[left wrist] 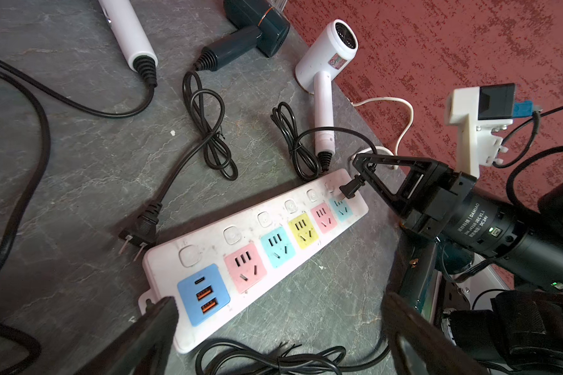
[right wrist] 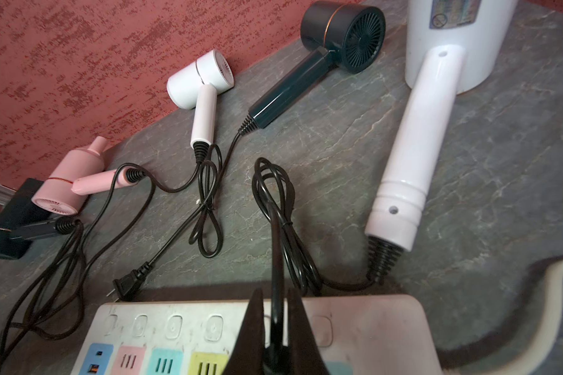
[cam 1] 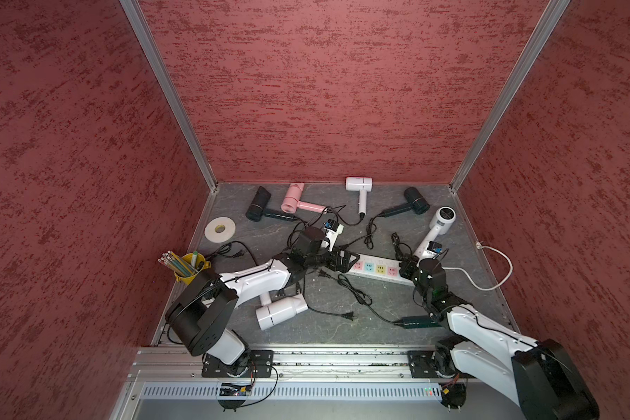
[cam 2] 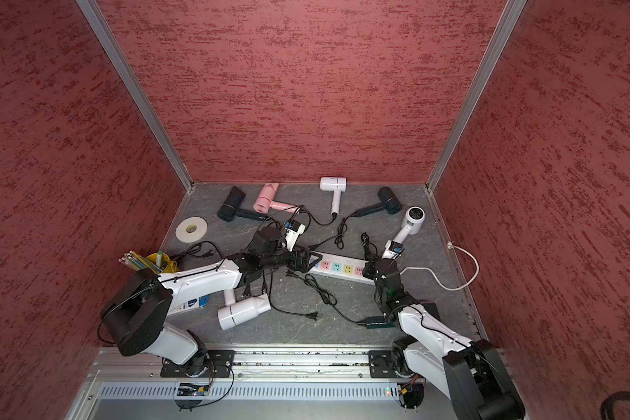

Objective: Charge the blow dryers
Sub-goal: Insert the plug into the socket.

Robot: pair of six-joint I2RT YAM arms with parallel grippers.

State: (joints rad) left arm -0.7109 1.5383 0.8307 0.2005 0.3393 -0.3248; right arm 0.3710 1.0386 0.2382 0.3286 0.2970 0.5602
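Observation:
Several blow dryers lie on the grey table: black (cam 1: 258, 203), pink (cam 1: 293, 198), white (cam 1: 359, 185) and dark (cam 1: 415, 202) at the back, a white one (cam 1: 442, 218) at the right, another white one (cam 1: 281, 311) in front. My right gripper (right wrist: 275, 328) is shut on a black plug (left wrist: 350, 190), held prongs-down just over the end light-blue socket (left wrist: 340, 207) of the power strip (left wrist: 208, 256). Its cord runs to the right white dryer (right wrist: 436, 113). My left gripper (left wrist: 280, 328) stands open over the strip's USB end, holding nothing.
A tape roll (cam 1: 219, 229) and a yellow cup of pencils (cam 1: 188, 267) sit at the left. Loose plugs (left wrist: 140, 227) and coiled cords (cam 1: 357, 294) cross the table. The strip's white cable (cam 1: 495, 269) loops at the right. A dark green dryer handle (cam 1: 415, 322) lies beside my right arm.

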